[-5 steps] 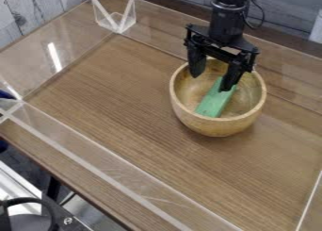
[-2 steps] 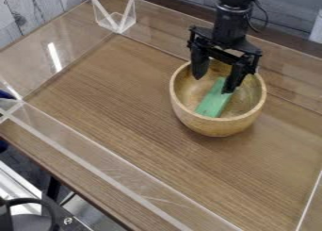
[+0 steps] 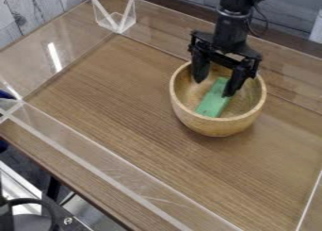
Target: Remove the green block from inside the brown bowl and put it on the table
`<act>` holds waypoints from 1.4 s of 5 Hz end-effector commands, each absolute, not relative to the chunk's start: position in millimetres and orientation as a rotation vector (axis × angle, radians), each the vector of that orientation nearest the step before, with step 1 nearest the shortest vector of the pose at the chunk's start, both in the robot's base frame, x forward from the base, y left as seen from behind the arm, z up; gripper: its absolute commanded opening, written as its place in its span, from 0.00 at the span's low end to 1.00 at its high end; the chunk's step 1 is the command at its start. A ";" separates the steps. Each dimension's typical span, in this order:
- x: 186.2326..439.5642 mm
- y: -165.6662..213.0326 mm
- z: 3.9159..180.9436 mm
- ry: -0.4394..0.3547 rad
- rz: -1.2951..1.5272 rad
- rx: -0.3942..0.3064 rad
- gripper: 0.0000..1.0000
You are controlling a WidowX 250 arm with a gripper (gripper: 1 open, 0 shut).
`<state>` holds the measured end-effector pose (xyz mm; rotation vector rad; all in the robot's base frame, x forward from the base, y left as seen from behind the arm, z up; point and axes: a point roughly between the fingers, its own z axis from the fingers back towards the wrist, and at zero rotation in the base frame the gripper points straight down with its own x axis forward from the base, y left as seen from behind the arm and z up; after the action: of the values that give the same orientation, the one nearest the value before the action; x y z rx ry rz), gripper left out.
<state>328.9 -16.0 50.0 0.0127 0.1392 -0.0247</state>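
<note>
Your brown bowl (image 3: pixel 184 114) sits on the wood-grain table (image 3: pixel 94 112), and no writing is readable on it or anywhere else in view. Your gripper (image 3: pixel 217 76) reaches over the bowl's far side, its fingers spread wide. Between and just in front of them, the green block (image 3: pixel 214 98) lies inside the bowl, slanting across it, with no lettering you can read.

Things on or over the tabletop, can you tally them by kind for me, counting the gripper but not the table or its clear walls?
Green block: 1
Wooden bowl: 1
Black gripper: 1
Total: 3
</note>
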 end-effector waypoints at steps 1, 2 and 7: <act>339.4 -18.0 62.0 0.078 -0.025 0.026 1.00; 340.1 -17.3 57.4 0.077 -0.016 0.040 0.00; 336.2 -16.5 87.1 0.049 -0.028 0.059 0.00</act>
<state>325.3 -17.8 54.1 0.0653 0.1566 -0.0358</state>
